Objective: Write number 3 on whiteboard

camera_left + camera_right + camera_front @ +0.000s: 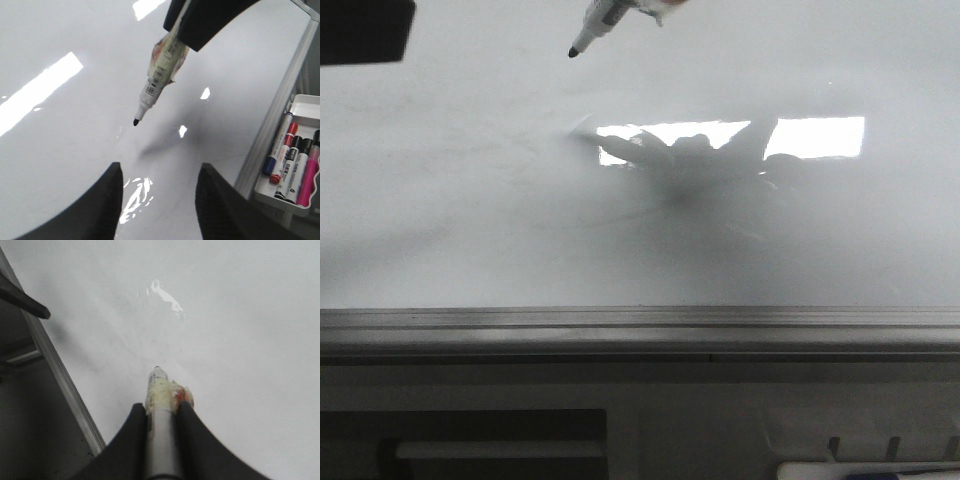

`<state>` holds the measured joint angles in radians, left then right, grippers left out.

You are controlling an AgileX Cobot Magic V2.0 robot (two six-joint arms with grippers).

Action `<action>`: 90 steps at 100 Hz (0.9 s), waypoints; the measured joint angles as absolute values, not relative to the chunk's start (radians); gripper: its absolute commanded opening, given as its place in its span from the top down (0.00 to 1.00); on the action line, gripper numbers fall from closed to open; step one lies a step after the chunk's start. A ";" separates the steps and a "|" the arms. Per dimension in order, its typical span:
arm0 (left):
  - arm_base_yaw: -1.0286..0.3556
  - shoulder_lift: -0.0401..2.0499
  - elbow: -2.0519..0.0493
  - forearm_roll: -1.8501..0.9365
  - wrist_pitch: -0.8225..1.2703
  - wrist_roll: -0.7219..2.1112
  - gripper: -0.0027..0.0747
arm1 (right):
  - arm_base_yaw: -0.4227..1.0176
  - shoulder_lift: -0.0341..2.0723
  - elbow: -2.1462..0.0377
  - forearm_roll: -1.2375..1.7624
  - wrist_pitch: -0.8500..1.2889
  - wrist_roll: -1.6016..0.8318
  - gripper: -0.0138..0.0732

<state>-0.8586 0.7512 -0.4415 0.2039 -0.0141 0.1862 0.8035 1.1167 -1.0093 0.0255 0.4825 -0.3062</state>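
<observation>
The whiteboard [440,200] fills most of the front view, glossy pale grey with window glare. No black number 3 shows on it, only faint grey smudge lines. My right gripper [161,406] is shut on a white marker [160,390] with a taped barrel. The marker [600,25] points down-left at the top of the front view. In the left wrist view the marker [160,80] hangs from the right gripper [200,20], its black tip a little above the board and apart from its shadow. My left gripper [160,169] is open and empty over the board [60,150].
The board's grey metal frame [620,325] runs along the near edge and shows in both wrist views [280,115] [60,375]. A white tray [306,102] beyond the frame holds several coloured markers [290,160]. A dark shape [360,30] sits at the top left of the front view.
</observation>
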 measured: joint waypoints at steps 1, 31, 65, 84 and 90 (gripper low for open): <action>-0.859 0.748 -0.442 0.204 -0.014 0.186 0.67 | 0.801 1.119 -1.012 0.022 0.484 -0.306 0.91; -0.852 0.744 -0.442 0.204 -0.008 0.186 0.69 | 0.799 1.235 -1.111 -0.045 0.512 -0.304 0.91; -0.852 0.744 -0.442 0.204 -0.006 0.186 0.69 | 0.758 1.295 -1.173 -0.057 0.527 -0.304 0.91; -0.852 0.744 -0.442 0.204 -0.006 0.186 0.69 | 0.718 1.264 -1.202 -0.086 0.602 -0.271 0.91; -0.852 0.744 -0.442 0.204 -0.006 0.186 0.69 | 0.711 1.251 -1.201 -0.104 0.646 -0.254 0.91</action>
<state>-0.8522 0.7437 -0.4415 0.2039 -0.0060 0.1862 0.7114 1.2509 -1.2011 -0.1041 0.6460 -0.2539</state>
